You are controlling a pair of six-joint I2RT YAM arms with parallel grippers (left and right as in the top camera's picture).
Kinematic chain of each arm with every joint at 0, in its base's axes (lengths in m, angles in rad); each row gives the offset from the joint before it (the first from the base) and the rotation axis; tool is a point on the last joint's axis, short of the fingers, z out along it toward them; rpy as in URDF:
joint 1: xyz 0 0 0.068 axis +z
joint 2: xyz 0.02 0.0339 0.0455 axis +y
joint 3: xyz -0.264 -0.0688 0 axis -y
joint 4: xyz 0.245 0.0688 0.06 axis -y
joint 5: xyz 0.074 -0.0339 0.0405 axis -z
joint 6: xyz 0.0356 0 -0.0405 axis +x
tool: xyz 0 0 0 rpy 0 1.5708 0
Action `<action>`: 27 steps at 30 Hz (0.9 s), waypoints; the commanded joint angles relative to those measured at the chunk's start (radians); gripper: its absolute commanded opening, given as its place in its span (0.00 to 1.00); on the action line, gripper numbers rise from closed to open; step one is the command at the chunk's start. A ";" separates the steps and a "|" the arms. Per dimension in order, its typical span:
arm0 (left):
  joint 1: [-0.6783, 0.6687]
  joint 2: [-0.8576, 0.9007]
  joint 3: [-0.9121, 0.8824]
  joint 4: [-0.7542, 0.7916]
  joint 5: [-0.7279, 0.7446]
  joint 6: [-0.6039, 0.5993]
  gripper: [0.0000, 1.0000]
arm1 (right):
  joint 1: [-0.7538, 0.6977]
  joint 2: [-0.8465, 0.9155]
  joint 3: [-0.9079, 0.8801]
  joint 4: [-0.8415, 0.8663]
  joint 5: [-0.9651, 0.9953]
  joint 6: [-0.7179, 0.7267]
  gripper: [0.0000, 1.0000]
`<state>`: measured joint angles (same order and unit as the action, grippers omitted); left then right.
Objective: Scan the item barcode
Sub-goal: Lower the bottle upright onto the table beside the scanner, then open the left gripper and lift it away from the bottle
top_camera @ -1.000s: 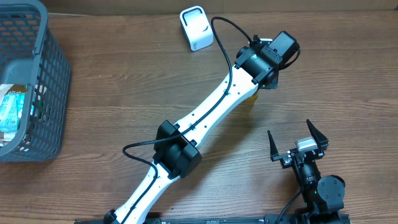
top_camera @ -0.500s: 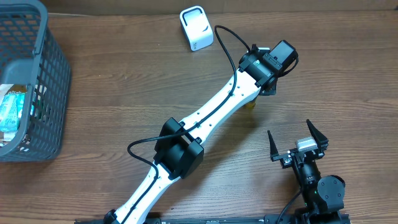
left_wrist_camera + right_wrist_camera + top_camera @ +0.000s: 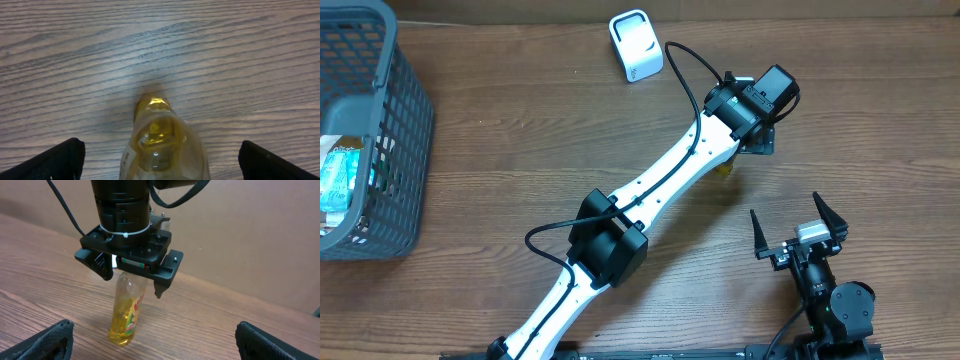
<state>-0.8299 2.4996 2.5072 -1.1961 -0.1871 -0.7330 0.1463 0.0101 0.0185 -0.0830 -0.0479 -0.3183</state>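
Fingers of left gripper: spread — released, flanking neck of bottle.
Liquid: yellow; bottle upright on table.
Fingers of right gripper: apart, empty.

We see the desk evenly and fairly brightly lit from above, with only soft, faint shadows. In the left wrist view the bottle is so close that it blurs, with a dim smudge of shadow past its tip, while the wood grain beyond stays sharp.
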 commanded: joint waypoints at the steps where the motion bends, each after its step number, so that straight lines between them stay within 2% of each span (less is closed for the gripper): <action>1: -0.003 -0.008 0.021 0.000 -0.008 0.041 1.00 | 0.004 -0.007 -0.011 0.002 0.002 0.004 1.00; 8: 0.007 -0.063 0.175 -0.031 -0.105 0.173 1.00 | 0.004 -0.007 -0.011 0.002 0.002 0.004 1.00; 15: 0.021 -0.176 0.272 -0.124 -0.293 0.177 1.00 | 0.004 -0.007 -0.011 0.002 0.002 0.004 1.00; 21: 0.080 -0.277 0.278 -0.250 -0.429 0.189 0.99 | 0.004 -0.007 -0.011 0.002 0.002 0.004 1.00; 27: 0.181 -0.319 0.278 -0.418 -0.453 0.189 1.00 | 0.004 -0.007 -0.011 0.002 0.002 0.004 1.00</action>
<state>-0.6960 2.1948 2.7777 -1.5764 -0.5842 -0.5644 0.1467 0.0101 0.0185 -0.0837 -0.0479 -0.3180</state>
